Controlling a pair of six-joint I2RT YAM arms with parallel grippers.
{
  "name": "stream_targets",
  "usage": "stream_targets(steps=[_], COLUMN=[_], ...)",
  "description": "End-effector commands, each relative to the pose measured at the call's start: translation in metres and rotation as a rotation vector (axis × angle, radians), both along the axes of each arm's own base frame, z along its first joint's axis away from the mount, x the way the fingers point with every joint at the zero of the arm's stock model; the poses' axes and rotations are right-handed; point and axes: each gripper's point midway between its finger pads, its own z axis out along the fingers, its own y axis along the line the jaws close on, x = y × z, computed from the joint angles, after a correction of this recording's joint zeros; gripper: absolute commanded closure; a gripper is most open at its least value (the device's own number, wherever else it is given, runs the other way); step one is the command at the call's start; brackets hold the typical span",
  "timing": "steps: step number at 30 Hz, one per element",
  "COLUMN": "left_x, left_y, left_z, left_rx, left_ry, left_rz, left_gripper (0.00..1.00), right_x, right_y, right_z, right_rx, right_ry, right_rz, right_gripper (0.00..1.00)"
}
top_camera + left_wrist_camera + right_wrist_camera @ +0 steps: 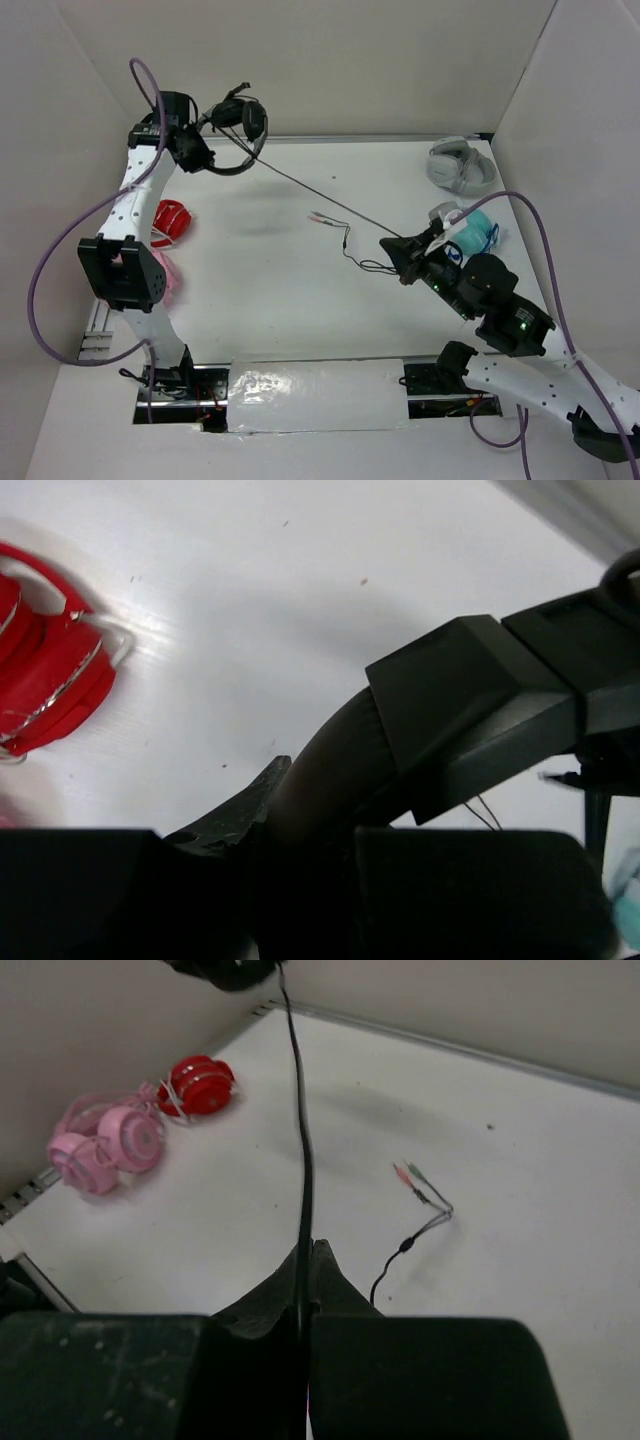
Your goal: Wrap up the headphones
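The left arm reaches to the far-left corner, its left tool (200, 150) clamped on the headphones (245, 120) (lifted off the worktop (280, 300)). The right tool (395, 248) pinches the cable (310, 190), which runs taut diagonally from far-left to near-right.

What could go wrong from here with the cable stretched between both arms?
1. The cable runs taut from the headphones, held by the left end effector, to the right end effector; more pull might strain its joint or tug the headset loose.
2. The right pinch is on a thin strand, so it may slip through.
3. The plug end lies slack on the table and could snag during wrapping.
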Motion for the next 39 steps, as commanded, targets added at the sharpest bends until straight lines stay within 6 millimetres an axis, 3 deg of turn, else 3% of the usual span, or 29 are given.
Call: stream_targets(steps=[1,3,8,10,14,15,17,20,23,28,29,32,36,37,39], left_x=[0.003,0.001,-0.016,-0.023,-0.037,-0.039,-0.054,-0.084,-0.107,-0.167,-0.176,-0.212,-0.261,-0.277,-0.289], left_y=[0.011,0.006,-0.002,-0.018,-0.062,-0.082,-0.092,-0.117,-0.140,-0.214,-0.219,-0.242,-0.269,-0.278,-0.280], left_z=[-0.014,-0.023,-0.052,-0.064,-0.084,-0.087,-0.101,-0.119,-0.128,-0.118,-0.108,-0.107,-0.117,-0.120,-0.123], left_rx=[0.084,0.110,0.192,0.221,0.265,0.273,0.297,0.360,0.386,0.379,0.372,0.376,0.416,0.425,0.445], left_ry=[0.050,0.073,0.178,0.223,0.234,0.207,0.229,0.289,0.297,0.143,0.107,0.091,0.100,0.098,0.103], left_rz=[0.110,0.099,0.107,0.051,-0.187,-0.241,-0.310,-0.387,-0.500,-0.838,-0.874,-1.007,-1.167,-1.219,-1.237], left_gripper=[1.00,1.00,1.00,1.00,1.00,1.00,1.00,1.00,1.00,1.00,1.00,1.00,1.00,1.00,1.00], right_x=[-0.008,-0.001,0.002,0.003,0.026,0.030,0.035,0.033,0.043,0.083,0.089,0.108,0.133,0.142,0.158], right_y=[0.007,0.007,0.013,0.024,0.037,0.037,0.039,0.037,0.035,0.020,0.018,0.012,0.016,0.010,0.008], right_z=[0.023,0.030,0.071,0.081,0.073,0.079,0.093,0.133,0.153,0.151,0.151,0.148,0.137,0.132,0.119], right_rx=[-0.030,-0.057,-0.099,-0.168,-0.382,-0.399,-0.425,-0.411,-0.436,-0.518,-0.518,-0.528,-0.514,-0.512,-0.476], right_ry=[-0.064,-0.091,-0.214,-0.265,-0.339,-0.366,-0.426,-0.519,-0.568,-0.554,-0.551,-0.536,-0.505,-0.483,-0.432], right_rz=[0.072,0.046,0.077,0.135,0.141,0.128,0.118,0.136,0.128,0.067,0.063,0.083,0.133,0.112,0.105], right_gripper=[1.00,1.00,1.00,1.00,1.00,1.00,1.00,1.00,1.00,1.00,1.00,1.00,1.00,1.00,1.00])
